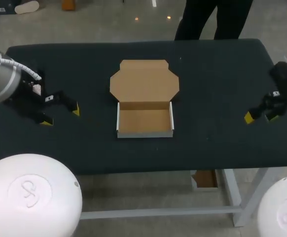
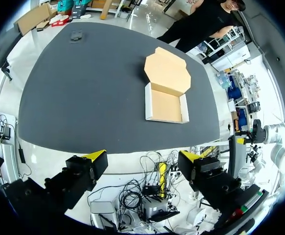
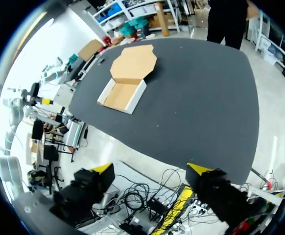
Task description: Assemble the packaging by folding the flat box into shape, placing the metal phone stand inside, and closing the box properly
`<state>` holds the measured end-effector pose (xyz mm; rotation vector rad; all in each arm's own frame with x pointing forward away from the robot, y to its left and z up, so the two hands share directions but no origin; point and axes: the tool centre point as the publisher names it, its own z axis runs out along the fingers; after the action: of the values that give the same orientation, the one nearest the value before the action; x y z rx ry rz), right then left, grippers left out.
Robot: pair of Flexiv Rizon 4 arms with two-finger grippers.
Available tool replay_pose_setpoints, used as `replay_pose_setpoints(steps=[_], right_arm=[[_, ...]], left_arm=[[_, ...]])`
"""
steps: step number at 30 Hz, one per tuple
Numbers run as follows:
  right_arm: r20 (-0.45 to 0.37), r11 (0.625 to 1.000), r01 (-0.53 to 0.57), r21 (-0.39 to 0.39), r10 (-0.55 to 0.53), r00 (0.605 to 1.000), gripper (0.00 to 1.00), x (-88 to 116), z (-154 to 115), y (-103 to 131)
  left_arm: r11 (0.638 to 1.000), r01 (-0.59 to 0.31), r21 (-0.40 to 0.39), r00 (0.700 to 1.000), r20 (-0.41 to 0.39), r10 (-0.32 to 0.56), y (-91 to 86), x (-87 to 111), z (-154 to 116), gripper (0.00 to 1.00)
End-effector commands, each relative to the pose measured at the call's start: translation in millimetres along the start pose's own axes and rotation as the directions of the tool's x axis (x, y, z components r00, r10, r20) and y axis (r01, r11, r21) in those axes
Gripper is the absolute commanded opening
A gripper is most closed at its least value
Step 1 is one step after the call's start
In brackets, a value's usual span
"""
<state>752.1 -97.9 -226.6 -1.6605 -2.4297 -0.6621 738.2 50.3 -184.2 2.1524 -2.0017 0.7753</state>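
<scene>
The left arm's fingers (image 1: 75,109) are spread wide and hold nothing, and the right arm's fingers (image 1: 249,117) are likewise spread and empty. Between the two pairs, well apart from each, the cardboard box (image 1: 144,122) sits on the dark bench (image 1: 217,94). It is folded into an open tray, with its lid (image 1: 144,81) lying flat beyond it.

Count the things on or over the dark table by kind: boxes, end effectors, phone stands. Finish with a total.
Brown cardboard box, white outer walls, lid open: 1
Yellow-tipped two-finger end effectors: 2 (left end effector, right end effector)
Metal phone stand: 1 in view
Total: 4
</scene>
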Motion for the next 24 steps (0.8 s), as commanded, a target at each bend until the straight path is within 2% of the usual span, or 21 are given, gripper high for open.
replay_pose_setpoints(steps=[1, 8, 24], right_arm=[[-0.006, 1.0, -0.017, 0.005, 0.017, 1.0, 1.0, 4, -8, 0], [-0.01, 0.998, -0.048, -0.026, 0.048, 0.999, 1.0, 3, -11, 5], [-0.016, 0.995, -0.097, -0.014, 0.097, 0.995, 1.0, -1, -2, 15]], left_arm=[[1.0, 0.012, -0.01, 1.0, 0.012, -0.012, 0.7, 2.1, -6, 1.0], [1.0, 0.008, -0.004, 1.0, 0.004, -0.008, 1.1, 0.8, -4, 1.0], [1.0, 0.026, 0.006, 0.999, 0.028, -0.026, -6.5, -4.6, 3, 1.0]])
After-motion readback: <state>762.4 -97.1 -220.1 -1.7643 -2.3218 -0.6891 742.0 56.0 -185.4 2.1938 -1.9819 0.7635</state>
